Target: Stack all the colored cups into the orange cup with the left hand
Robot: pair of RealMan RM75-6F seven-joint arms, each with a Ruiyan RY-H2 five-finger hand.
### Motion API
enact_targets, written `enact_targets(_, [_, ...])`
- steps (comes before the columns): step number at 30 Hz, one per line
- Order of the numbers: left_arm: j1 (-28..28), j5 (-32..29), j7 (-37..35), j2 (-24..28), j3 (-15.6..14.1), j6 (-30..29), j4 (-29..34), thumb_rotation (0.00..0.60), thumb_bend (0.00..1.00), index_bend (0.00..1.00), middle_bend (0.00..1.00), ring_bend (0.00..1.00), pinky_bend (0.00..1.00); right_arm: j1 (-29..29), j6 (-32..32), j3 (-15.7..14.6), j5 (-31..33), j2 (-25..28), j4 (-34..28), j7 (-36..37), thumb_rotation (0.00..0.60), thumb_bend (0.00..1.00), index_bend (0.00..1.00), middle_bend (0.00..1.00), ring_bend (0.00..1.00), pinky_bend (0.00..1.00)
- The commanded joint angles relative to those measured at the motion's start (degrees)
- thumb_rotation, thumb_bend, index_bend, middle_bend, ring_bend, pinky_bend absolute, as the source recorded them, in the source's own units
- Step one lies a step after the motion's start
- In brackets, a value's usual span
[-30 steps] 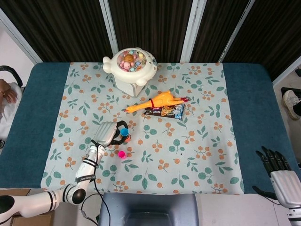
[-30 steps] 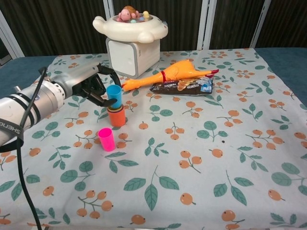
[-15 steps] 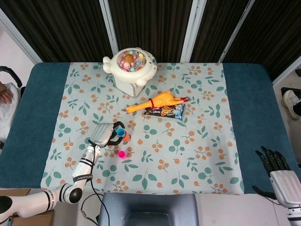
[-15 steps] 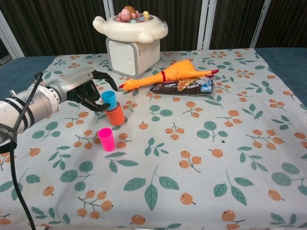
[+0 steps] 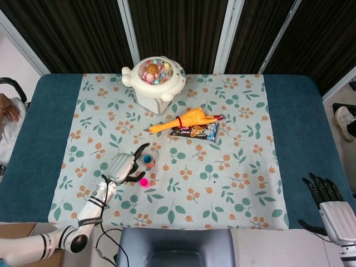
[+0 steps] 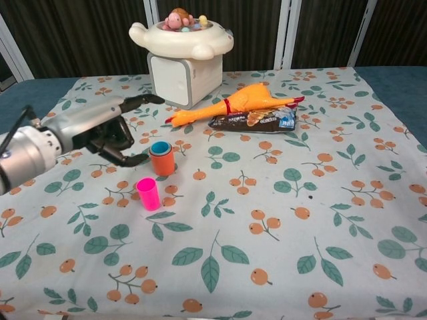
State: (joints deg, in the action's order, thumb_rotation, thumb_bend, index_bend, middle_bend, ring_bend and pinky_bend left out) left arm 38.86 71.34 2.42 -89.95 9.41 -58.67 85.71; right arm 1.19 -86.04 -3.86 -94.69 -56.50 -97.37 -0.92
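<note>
The orange cup (image 6: 161, 162) (image 5: 148, 161) stands upright on the floral cloth with a blue cup (image 6: 160, 147) nested in it. A pink cup (image 6: 148, 194) (image 5: 144, 182) stands alone, a little nearer to me and to the left. My left hand (image 6: 100, 130) (image 5: 122, 167) hovers just left of the stack, fingers spread, holding nothing. Its fingertips are close to the orange cup but apart from it. My right hand (image 5: 328, 200) hovers open above the table's near right corner, in the head view only.
A rubber chicken (image 6: 233, 103) and a dark snack packet (image 6: 253, 120) lie behind the cups. A cream toy box (image 6: 183, 57) topped with small figures stands at the back. The blue table edge (image 5: 50, 128) borders the cloth on both sides.
My left hand has let go of the blue cup, which now sits deep in the orange cup. The hand has opened and drawn back to the left.
</note>
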Motion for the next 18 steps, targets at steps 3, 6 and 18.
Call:
enact_targets(3, [-5.14, 8.62, -6.07, 5.32, -7.92, -3.1, 5.91, 0.6, 0.33, 0.07, 1.0, 1.0, 1.0, 0.07, 0.02, -0.53, -0.96, -0.35, -0.19, -0.75, 0.6, 0.21, 0.0, 0.0, 0.0, 0.0])
enact_targets(6, [-5.93, 9.75, -7.19, 3.99, -9.31, -3.01, 4.35, 0.6, 0.33, 0.11, 1.0, 1.0, 1.0, 0.27, -0.43, -0.66, -1.38, -0.45, -0.18, -0.94, 0.6, 0.21, 0.0, 0.0, 0.0, 0.0])
enact_targets(18, [-6.13, 7.56, -6.67, -4.71, -7.97, -0.84, -6.06, 0.6, 0.36, 0.23, 1.0, 1.0, 1.0, 0.39, -1.17, -0.66, -1.72, 0.1, 0.26, 0.51, 0.6, 0.21, 0.0, 0.0, 0.0, 0.0])
